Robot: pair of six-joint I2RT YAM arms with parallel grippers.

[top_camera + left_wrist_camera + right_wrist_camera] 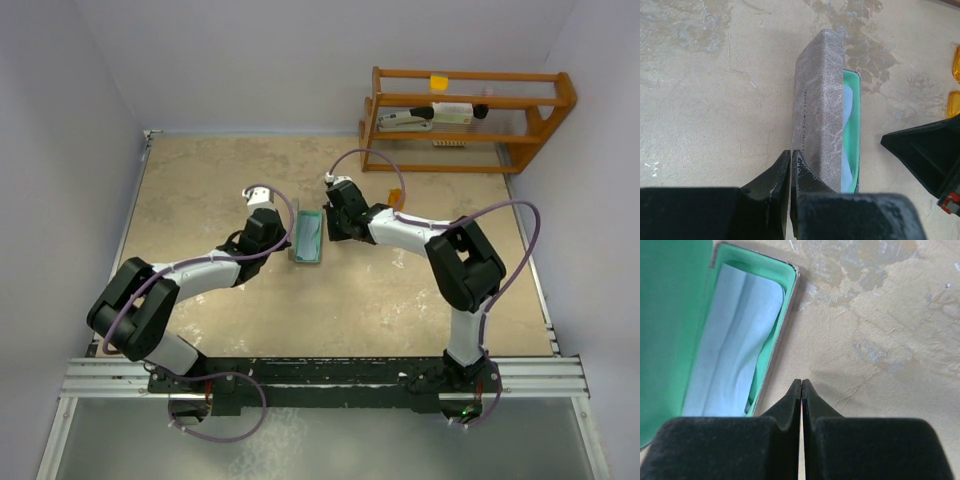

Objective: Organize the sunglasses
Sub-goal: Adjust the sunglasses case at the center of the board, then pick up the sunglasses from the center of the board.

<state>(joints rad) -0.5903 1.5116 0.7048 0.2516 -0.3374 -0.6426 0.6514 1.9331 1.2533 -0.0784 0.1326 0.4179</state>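
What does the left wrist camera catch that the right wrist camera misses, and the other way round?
Only the left wrist view shows the orange sunglasses at its right edge, the grey outside of the case, and the right fingers seen from the side. The right wrist view shows more of the light blue cloth spread along the case's inside; the left shows only a strip of it. Both show the green lining, the tabletop and shut fingers: the left fingers in one, the right fingers in the other.
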